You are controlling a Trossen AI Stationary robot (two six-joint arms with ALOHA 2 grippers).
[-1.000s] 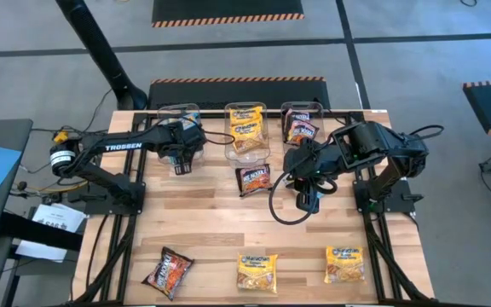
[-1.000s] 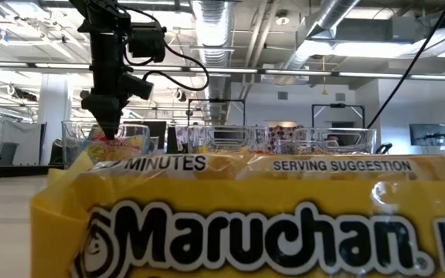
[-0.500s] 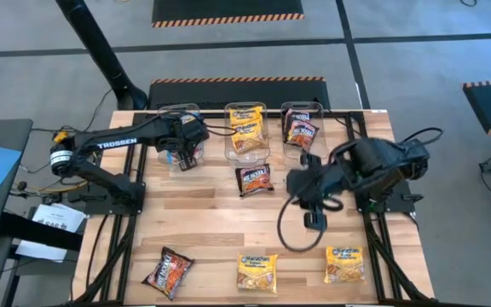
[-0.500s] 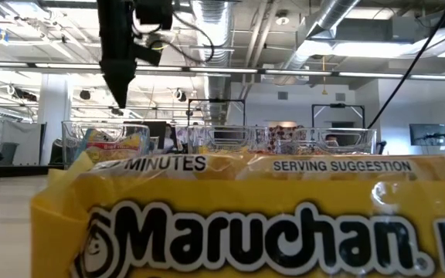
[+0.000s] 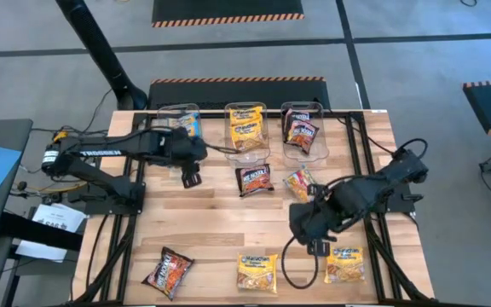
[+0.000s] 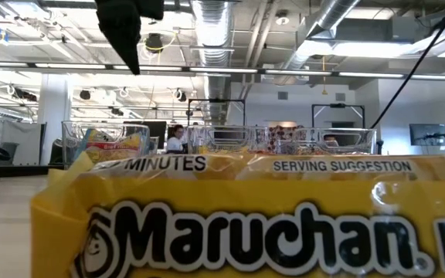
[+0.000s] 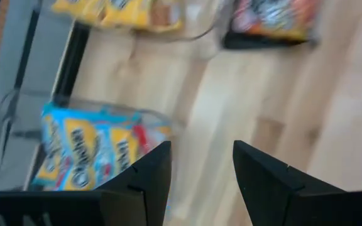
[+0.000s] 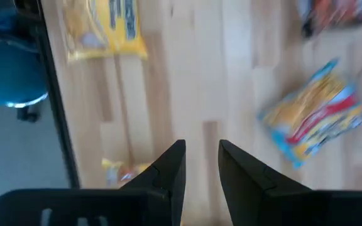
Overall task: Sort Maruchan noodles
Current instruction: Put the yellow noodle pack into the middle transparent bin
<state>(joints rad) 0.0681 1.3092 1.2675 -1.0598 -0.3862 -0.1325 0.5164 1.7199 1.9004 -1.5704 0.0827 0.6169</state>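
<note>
Looking down: left gripper [image 5: 191, 179] hangs empty, fingers apart, just in front of the left bin [image 5: 178, 121] w/ a blue packet [image 5: 187, 124]. Right gripper [image 5: 319, 248] empty, fingers parted, beside a yellow packet [image 5: 344, 263]. Wrist views: both grippers' fingers spread, nothing held; loose blue packet [image 8: 313, 113] on the table [image 8: 231, 75].

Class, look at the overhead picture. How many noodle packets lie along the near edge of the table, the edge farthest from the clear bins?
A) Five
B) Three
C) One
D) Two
B: a black-red packet, a yellow packet and another yellow packet lie along that edge, the last beside the right gripper.
</note>
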